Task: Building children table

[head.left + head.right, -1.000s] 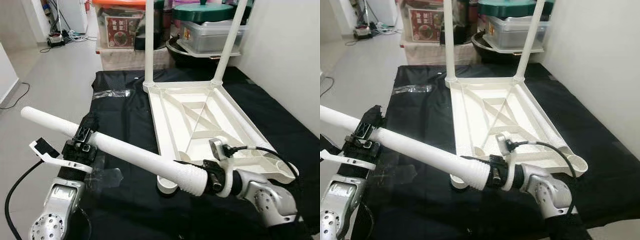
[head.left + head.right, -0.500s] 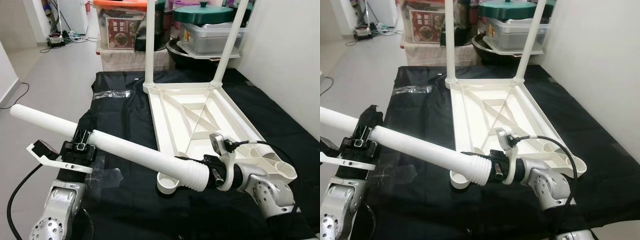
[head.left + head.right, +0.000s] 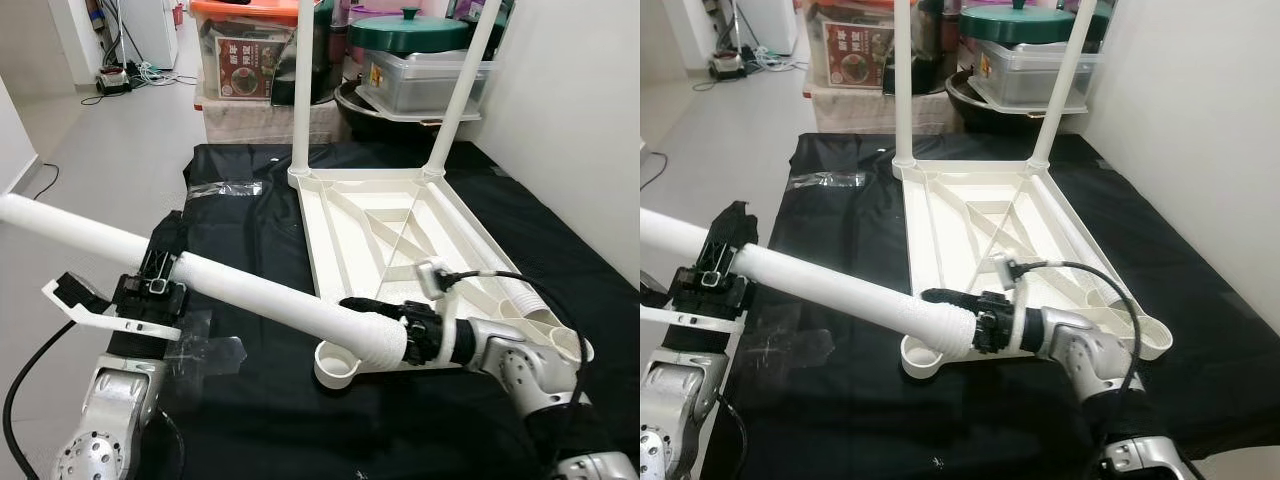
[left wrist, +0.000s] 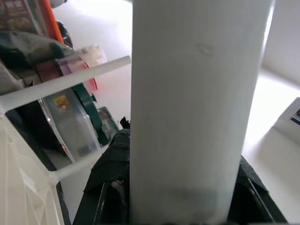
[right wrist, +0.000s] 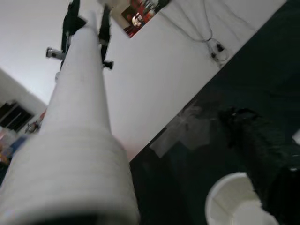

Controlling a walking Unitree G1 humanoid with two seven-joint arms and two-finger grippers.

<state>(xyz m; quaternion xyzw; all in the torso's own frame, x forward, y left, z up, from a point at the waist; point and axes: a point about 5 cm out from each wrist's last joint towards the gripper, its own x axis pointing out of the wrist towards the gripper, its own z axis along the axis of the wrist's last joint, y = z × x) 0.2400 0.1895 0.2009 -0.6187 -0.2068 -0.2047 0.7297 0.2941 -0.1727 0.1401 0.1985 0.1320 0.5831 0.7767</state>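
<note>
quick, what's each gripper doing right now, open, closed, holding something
Left gripper: shut on the white table leg, partway along it.
Right gripper: open at the same table leg's ribbed end near the corner socket.

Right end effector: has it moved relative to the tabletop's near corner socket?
Yes. The right end effector has moved across at about the same height, with the leg's ribbed end beside the socket.

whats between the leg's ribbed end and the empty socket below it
Nothing: bare air over black cloth. In the left eye view the leg ends just above the socket, held by the left gripper.
</note>
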